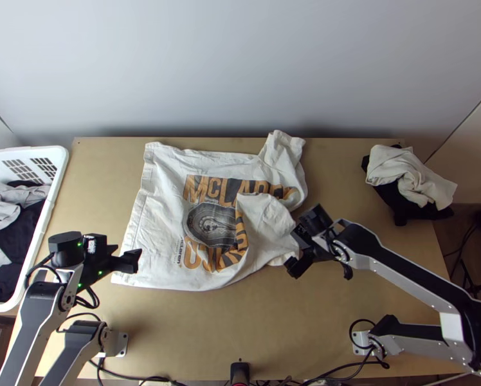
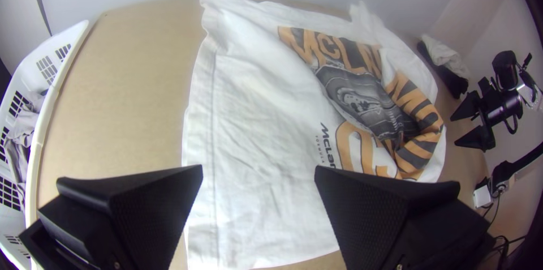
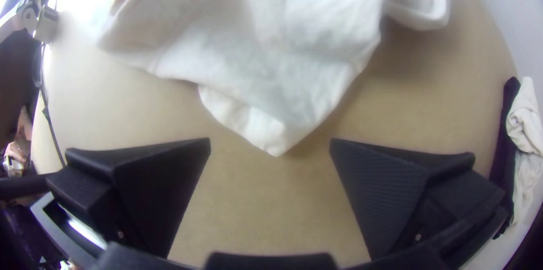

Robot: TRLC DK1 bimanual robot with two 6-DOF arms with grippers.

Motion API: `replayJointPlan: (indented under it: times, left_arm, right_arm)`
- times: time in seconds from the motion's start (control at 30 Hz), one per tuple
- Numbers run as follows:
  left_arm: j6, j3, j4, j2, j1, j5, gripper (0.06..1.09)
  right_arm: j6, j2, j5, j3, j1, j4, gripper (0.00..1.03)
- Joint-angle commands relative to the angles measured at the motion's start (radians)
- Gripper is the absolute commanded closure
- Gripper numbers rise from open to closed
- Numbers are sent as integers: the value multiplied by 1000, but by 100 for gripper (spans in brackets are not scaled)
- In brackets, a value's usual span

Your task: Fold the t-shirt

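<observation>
Top view: t-shirt [image 1: 160, 215] mostly spread, four-o'clock end turned over, most folding undone; my left gripper [image 2: 259, 169], right gripper [image 3: 270, 141] wide.

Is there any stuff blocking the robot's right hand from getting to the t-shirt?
No, nothing I can see is in the way. The right hand is open, and a white corner of the t-shirt points toward the gap between its fingers.
</observation>
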Motion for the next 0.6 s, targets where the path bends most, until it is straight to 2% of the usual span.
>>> replayJointPlan:
  times: [0.0,0.1,0.23,0.27,0.5,0.57]
  left_arm:
    - [53,-6,17,41,35,-2,12]
    - [81,-6,17,55,41,-2,12]
    - [93,-3,32,72,41,-2,12]
    - [93,-2,35,78,41,-2,12]
    - [96,5,41,92,41,-1,12]
    - [96,6,41,90,41,-1,12]
  right_arm:
    - [2,82,7,-25,16,69,5]
    - [2,116,7,-11,16,72,6]
    - [-8,131,7,1,18,72,20]
    - [-11,131,7,0,21,72,27]
    - [-83,94,59,-22,50,64,96]
    - [-91,76,59,-20,52,36,99]
